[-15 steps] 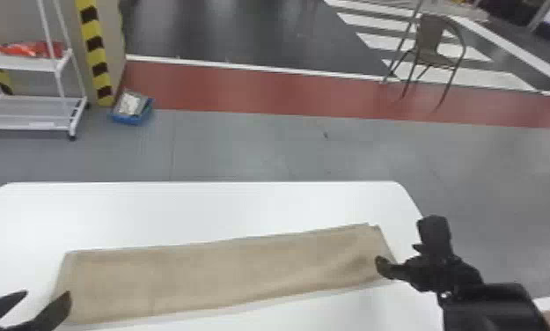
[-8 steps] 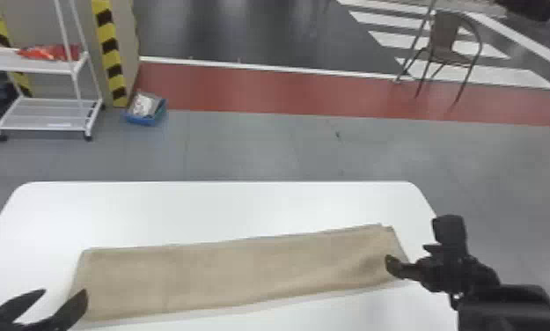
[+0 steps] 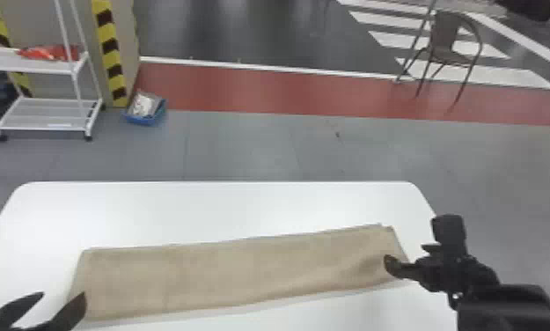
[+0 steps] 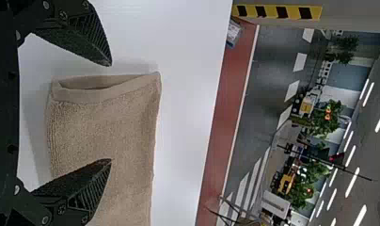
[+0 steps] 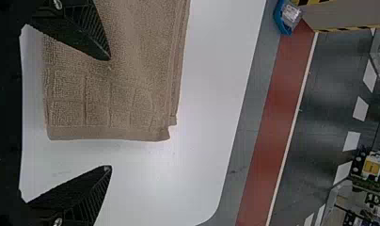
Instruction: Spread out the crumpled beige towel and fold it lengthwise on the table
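The head view's bottom edge cuts off the left gripper [image 3: 62, 294] and the table [image 3: 207, 207], the red stuff [image 3: 51, 53] on the rack [image 3: 45, 115] is too blurred to name, and in the left wrist view a finger [image 4: 82, 183] hides part of the towel [image 4: 127, 127].

Beige towel [image 3: 234, 273], white table [image 3: 225, 207]

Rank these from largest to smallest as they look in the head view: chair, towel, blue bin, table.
1. Table
2. Towel
3. Chair
4. Blue bin

The chair and bin stand farther off, so this ranks apparent size only.
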